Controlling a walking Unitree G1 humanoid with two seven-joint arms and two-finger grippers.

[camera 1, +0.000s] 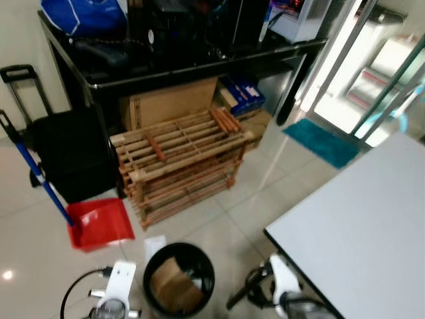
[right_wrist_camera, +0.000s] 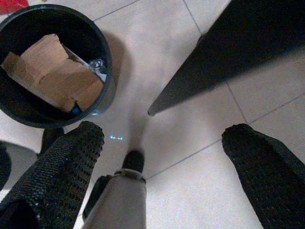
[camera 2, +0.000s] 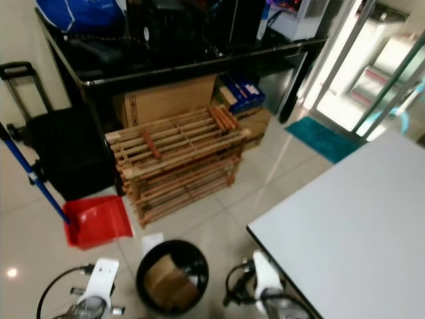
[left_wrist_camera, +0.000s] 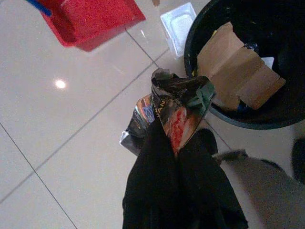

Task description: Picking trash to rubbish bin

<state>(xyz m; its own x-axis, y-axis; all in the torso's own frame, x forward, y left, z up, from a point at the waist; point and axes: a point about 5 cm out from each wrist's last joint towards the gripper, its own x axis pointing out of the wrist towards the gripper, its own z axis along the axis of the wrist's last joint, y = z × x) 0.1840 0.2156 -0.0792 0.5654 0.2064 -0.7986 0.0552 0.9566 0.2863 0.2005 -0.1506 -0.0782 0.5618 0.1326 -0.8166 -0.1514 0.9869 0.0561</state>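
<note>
From my head camera, a black bin (camera 1: 178,278) stands on the tiled floor with a piece of cardboard (camera 1: 174,287) inside it. A white tray (camera 1: 154,245) lies on the floor just behind the bin, a red dustpan (camera 1: 99,223) sits to the bin's left, and a wooden rack (camera 1: 180,163) stands further behind it. A white table (camera 1: 362,226) is to the bin's right.

Along my left gripper (left_wrist_camera: 177,143), my fingers are pressed together on a crumpled wrapper (left_wrist_camera: 169,107), held above the floor just beside the bin's rim.

Along my right gripper (right_wrist_camera: 176,143), my fingers (right_wrist_camera: 71,160) are spread wide and hold nothing, beside the bin.
</note>
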